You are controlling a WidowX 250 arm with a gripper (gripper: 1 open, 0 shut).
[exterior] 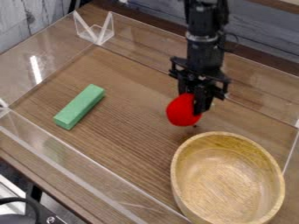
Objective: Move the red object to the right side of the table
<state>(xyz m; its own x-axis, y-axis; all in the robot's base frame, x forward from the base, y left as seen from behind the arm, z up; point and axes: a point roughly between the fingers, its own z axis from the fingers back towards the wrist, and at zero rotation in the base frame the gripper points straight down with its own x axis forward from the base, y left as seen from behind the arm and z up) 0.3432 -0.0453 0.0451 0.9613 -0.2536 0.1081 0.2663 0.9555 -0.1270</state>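
The black robot gripper (197,103) hangs pointing straight down over the dark brown wood-grain table (128,131), towards its right half. Its fingers are partly closed, clamped on the small round bright red toy (181,111), which bulges out to the left & below the fingertips. So it's a firm pinch on the toy, jaws held only as wide as the toy makes them. Can't tell if the toy's underside touches the wood or sits just above it; looks v. close to the surface either way. The toy's leafy tip isn't visible from here.

Just in front & right of the toy is the round light wooden bowl (229,182), near the table's front-right corner, apart from the toy, not touching. Well off to the left lies the green rectangular block (79,106), flat on the wood. Low clear acrylic walls (47,52) border the table.
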